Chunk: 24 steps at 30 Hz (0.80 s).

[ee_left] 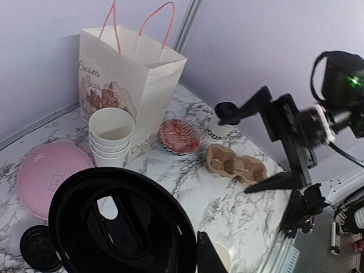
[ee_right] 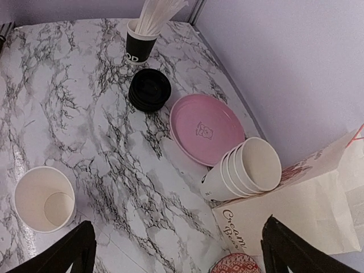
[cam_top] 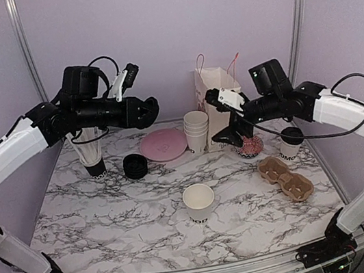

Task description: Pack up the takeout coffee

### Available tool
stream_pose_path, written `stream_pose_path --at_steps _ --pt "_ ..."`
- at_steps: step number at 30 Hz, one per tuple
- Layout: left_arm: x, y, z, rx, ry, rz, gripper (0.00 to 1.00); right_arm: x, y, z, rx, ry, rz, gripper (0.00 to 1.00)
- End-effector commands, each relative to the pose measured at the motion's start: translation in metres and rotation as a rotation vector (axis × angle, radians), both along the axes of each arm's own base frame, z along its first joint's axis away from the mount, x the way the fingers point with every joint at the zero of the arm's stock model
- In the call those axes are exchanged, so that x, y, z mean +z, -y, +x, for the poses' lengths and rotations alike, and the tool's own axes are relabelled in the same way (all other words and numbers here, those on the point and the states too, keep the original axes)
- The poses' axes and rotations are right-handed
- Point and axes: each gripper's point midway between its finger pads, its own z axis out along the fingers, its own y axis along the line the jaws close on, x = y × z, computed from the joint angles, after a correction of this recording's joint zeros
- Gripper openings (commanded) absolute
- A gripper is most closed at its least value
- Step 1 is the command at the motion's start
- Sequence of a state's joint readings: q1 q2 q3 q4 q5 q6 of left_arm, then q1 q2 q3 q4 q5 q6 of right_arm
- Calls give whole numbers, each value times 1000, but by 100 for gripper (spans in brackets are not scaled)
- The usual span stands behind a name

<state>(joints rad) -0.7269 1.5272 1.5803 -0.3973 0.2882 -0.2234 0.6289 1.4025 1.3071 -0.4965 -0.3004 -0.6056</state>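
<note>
Early going here: the left fingers are clenched on a black dome lid, held high in the upper left of the overhead view, while the right fingers hang spread wide, gripping nothing. One capped coffee stands at right, just behind the cardboard carrier, which has no cup in it. The lidless cup at lower centre wants capping, so I'd say packing hasn't started.
</note>
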Motion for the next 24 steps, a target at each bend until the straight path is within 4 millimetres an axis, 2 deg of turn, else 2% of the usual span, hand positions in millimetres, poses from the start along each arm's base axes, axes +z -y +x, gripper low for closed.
stream_pose_path --at_steps 1,4,8,13,18,24 --pt "53 21 -46 -237 24 -304 14 51 -20 -3 101 -156 272 99" --pt "69 20 -61 -288 44 -418 15 70 -38 -14 192 -269 389 99" --pt "67 20 -67 -297 32 -464 16 82 -57 -27 316 -425 502 99" --pt "63 27 -66 -289 32 -486 14 85 -76 -28 351 -430 512 99" --pt "64 25 -56 -224 34 -498 12 82 -81 -32 357 -441 506 98" --pt "64 24 -47 -178 24 -519 11 96 -78 -30 334 -386 503 95"
